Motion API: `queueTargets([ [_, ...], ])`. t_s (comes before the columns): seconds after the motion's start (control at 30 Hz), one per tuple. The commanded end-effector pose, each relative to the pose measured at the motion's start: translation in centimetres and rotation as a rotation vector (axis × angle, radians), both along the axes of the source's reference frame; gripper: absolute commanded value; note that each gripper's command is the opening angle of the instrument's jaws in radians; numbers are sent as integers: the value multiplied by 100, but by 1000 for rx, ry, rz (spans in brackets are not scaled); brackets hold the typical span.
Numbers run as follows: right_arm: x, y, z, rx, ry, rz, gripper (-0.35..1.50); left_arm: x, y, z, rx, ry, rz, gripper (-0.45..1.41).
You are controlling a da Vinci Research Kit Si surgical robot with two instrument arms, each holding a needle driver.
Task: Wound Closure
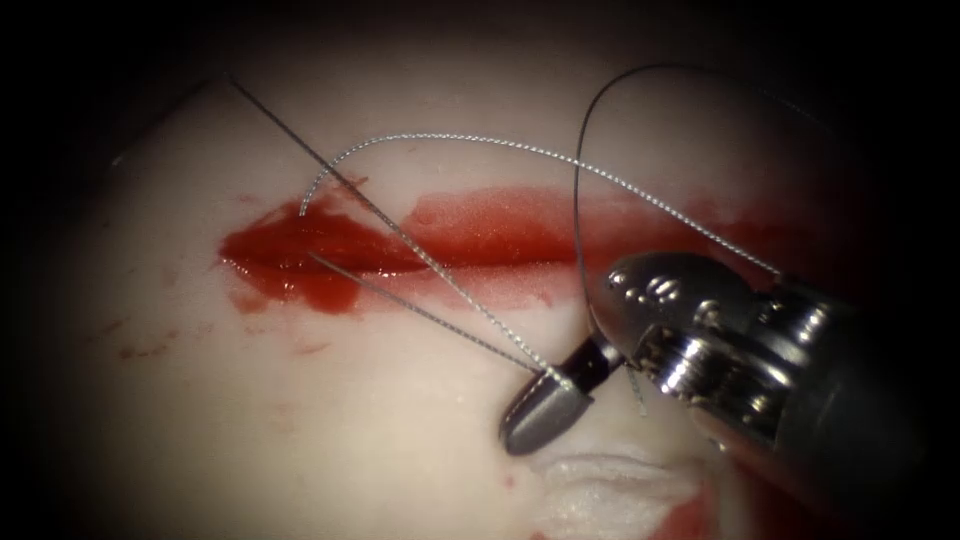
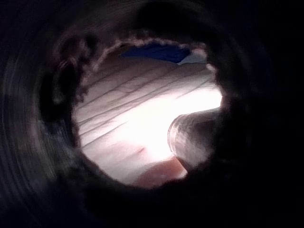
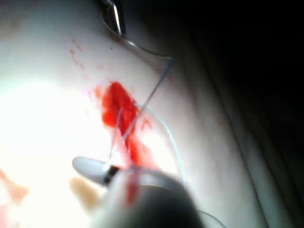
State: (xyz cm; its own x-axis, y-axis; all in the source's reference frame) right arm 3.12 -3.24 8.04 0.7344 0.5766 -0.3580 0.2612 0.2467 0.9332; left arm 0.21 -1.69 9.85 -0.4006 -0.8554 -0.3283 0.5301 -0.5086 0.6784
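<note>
One tool [image 1: 548, 400] shows in our endoscope view, the right arm's, below the cut [image 1: 330, 255] in the tissue [image 1: 200, 420], its jaws clamped on the thread [image 1: 450, 290]. Two strands run up-left from them across the cut. We see a needle at the left tool's tip; the left jaws' state we cannot tell.

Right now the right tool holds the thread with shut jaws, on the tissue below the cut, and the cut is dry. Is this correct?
One thing is wrong: the cut is not dry; red fluid fills it, as the endoscope view shows. The right tool does hold the thread with shut jaws, over the tissue below the cut.
</note>
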Motion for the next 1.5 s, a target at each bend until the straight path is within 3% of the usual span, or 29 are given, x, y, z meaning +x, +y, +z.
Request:
queueTargets([
  [0.03,1,10,2,-1,-9,-3,-35,-6,11,-2,-3,-3,0,-45],
  [0.3,-7,5,5,16,-31,-3,-35,-18,5,-1,13,-29,50,-45],
  [0.57,22,18,5,-171,87,196,-33,-53,-7,-12,3,-115,161,-45],
  [0.6,30,24,5,-214,100,244,-13,-58,-9,-15,-7,-136,170,-45],
  [0.63,37,30,4,-232,104,276,-5,-62,-10,-17,-11,-156,178,-45],
  [0.93,71,74,2,-362,-24,508,-3,-85,-14,-32,-42,-305,235,-45],
  [0.97,73,74,3,-384,-53,518,2,-85,-13,-33,-49,-318,232,-45],
  [1.0,78,74,6,-445,-116,535,42,-85,-10,-37,-58,-339,223,-45],
  [1.03,82,71,10,-474,-169,548,94,-85,-9,-38,-62,-348,217,-45],
  [1.07,84,69,12,-485,-194,552,98,-85,-9,-39,-70,-344,214,-45],
  [1.2,88,58,16,-468,-197,521,88,-83,-8,-39,-79,-339,213,-45],
  [1.4,99,43,22,-476,-193,507,91,-75,0,-44,-110,-377,190,-45],
  [1.47,103,40,23,-468,-187,488,81,-73,3,-46,-115,-390,179,-45],
  [1.5,106,38,23,-456,-185,474,68,-72,4,-46,-120,-392,179,-45],
])
